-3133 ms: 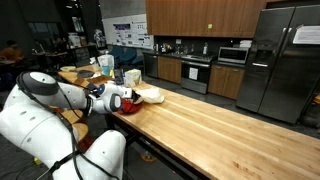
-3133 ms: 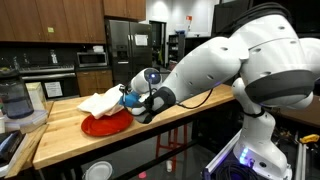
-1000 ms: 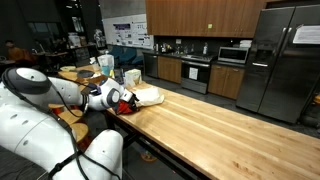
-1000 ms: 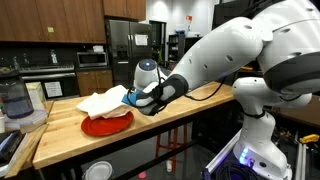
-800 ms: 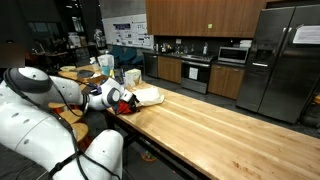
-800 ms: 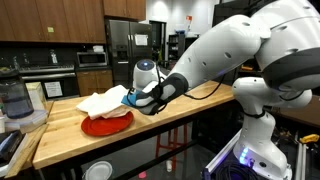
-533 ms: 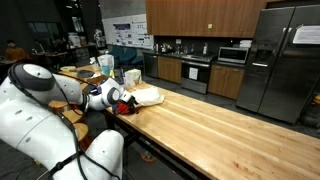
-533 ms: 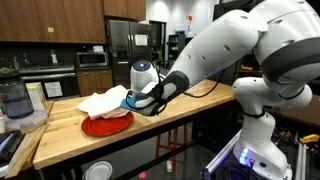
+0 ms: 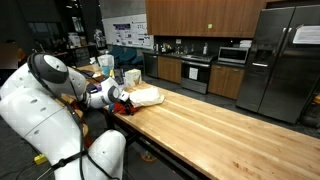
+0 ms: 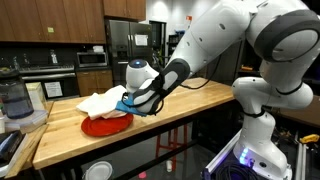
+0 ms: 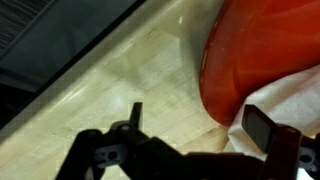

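Observation:
A red plate (image 10: 100, 126) lies near one end of the long wooden counter (image 9: 215, 130), with a crumpled white cloth (image 10: 100, 101) heaped on it. My gripper (image 10: 130, 103) hovers low at the plate's rim, beside the cloth; the same gripper (image 9: 119, 100) is partly hidden by the arm. In the wrist view the gripper (image 11: 198, 125) is open. The red plate (image 11: 262, 50) fills the upper right, and its rim and a corner of the cloth (image 11: 300, 100) sit just inside the right finger (image 11: 262, 125). Nothing is gripped.
A blender jar (image 10: 13, 100) and a white container stand at the counter's end beyond the plate. Cups and clutter (image 9: 130, 76) sit on a table behind. The counter edge (image 10: 120, 140) runs close under the gripper. Kitchen cabinets, stove and fridge line the back wall.
The arm's elbow has swung upward and the gripper has moved down and slightly away from the cloth. The jaws have opened; plate and cloth have not moved.

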Tool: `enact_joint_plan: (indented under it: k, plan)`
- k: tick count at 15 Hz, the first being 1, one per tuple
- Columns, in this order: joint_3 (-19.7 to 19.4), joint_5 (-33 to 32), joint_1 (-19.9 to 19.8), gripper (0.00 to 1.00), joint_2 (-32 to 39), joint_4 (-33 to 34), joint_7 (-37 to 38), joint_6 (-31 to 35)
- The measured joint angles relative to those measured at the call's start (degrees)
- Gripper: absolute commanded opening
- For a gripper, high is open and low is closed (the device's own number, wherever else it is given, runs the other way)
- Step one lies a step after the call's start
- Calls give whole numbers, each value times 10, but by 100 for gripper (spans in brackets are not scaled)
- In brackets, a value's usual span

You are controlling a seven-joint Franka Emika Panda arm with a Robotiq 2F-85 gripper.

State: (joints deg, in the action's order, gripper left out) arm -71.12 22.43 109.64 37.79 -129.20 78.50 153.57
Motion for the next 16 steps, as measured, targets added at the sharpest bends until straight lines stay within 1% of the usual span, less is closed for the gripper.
enact_joint_plan:
  k: [3, 6, 7, 8, 9, 10, 11, 12, 13, 14, 15, 16]
  plan:
    - [19, -28, -15, 100, -36, 0, -2, 42]
    - [41, -48, -37, 100, -66, 3, 2, 38]
    - [48, -55, -47, 97, -73, 5, 7, 33]
    - [56, -62, -58, 83, -78, 7, 11, 29]
    - [63, -69, -70, 74, -83, 10, 15, 26]
    - [71, -78, -81, 79, -89, 12, 20, 25]
    - [79, -85, -93, 80, -95, 14, 23, 25]
    - [88, -92, -105, 78, -100, 16, 28, 24]
    - [97, -99, -117, 83, -105, 18, 33, 23]
    - [106, -106, -130, 86, -110, 20, 37, 21]
    - [116, -113, -143, 94, -115, 22, 42, 19]
    - [127, -119, -157, 95, -120, 25, 45, 16]
